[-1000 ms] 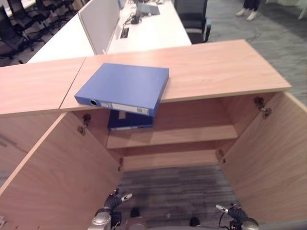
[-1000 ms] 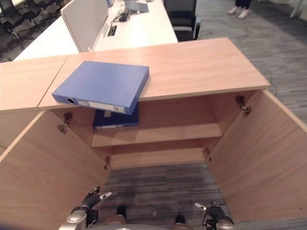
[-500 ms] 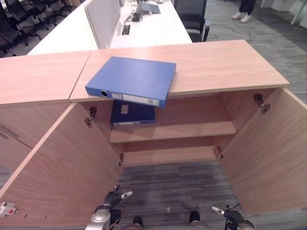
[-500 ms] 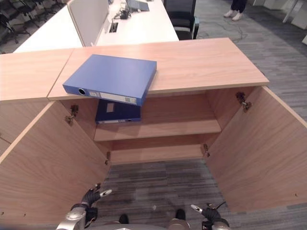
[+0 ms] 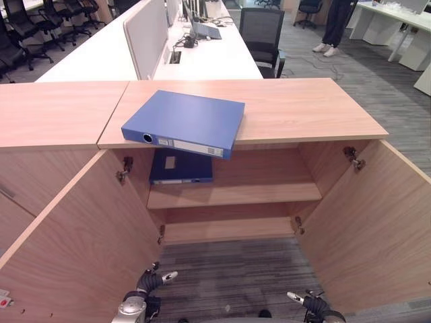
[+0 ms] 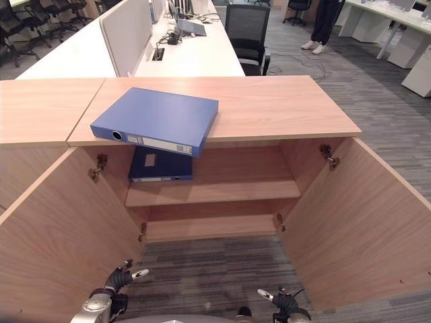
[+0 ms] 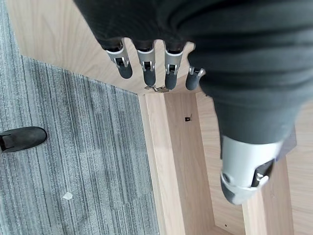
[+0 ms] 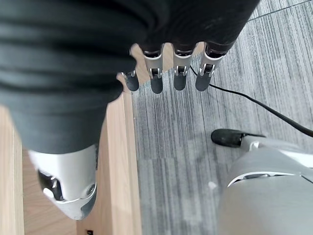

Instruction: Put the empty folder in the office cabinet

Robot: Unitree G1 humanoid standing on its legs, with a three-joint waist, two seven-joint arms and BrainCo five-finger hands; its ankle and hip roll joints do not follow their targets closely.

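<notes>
While the blue folder lies flat on top of the cabinet, on its left part, with its near edge a little over the front edge, both hands hang low and near, well apart from it. The left hand is at the near left, beside the open left door, and the right hand is at the near right, beside the open right door. In the wrist views the fingers of each hand are straight and relaxed, and they hold nothing.

Both doors stand wide open, so the inside is free to reach. A dark blue folder already lies flat on the left of the upper shelf, just under the blue one, and there is a lower shelf under it.

I judge that the task is at its beginning: the folder is not yet taken. The next move calls for raising a hand, or both hands, to the top of the cabinet and gripping the folder at its overhanging near edge. After this it must be brought down and pushed onto a free part of a shelf, probably to the right of the dark folder.
</notes>
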